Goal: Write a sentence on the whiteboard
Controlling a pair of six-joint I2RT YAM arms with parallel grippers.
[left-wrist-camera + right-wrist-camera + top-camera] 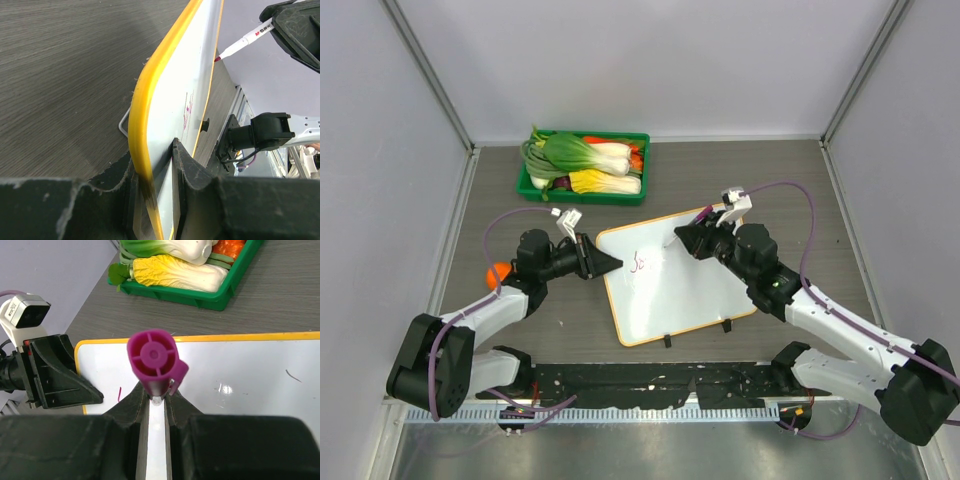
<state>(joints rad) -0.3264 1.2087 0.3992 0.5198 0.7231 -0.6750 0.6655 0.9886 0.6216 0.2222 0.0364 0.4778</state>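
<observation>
The left jaws are clamped on the left rim of the whiteboard (pixel 690 290) (pixel 196 60) (pixel 240 370), close to its far-left corner; the left wrist view shows one finger on each face of the orange-yellow edge. The right jaws are closed on a marker (pixel 672 241) (pixel 245 42) (pixel 152 357), whose purple end cap points back at the right wrist camera. The marker reaches in over the board's far-right part, with its tip low over the white surface; whether it touches cannot be told. The sentence (pixel 642 262) (pixel 188 110) is a short run of thin purple-pink strokes on the board's far-left part, between the two jaws, too small to read. The board is held tilted up off the desk (pixel 770 180), turned at an angle, its two black feet on its near edge. Beyond the board's far-left corner stands a green tray (pixel 582 197) (pixel 200 297) of leafy vegetables (pixel 590 160) (pixel 175 270), apart from the board.
</observation>
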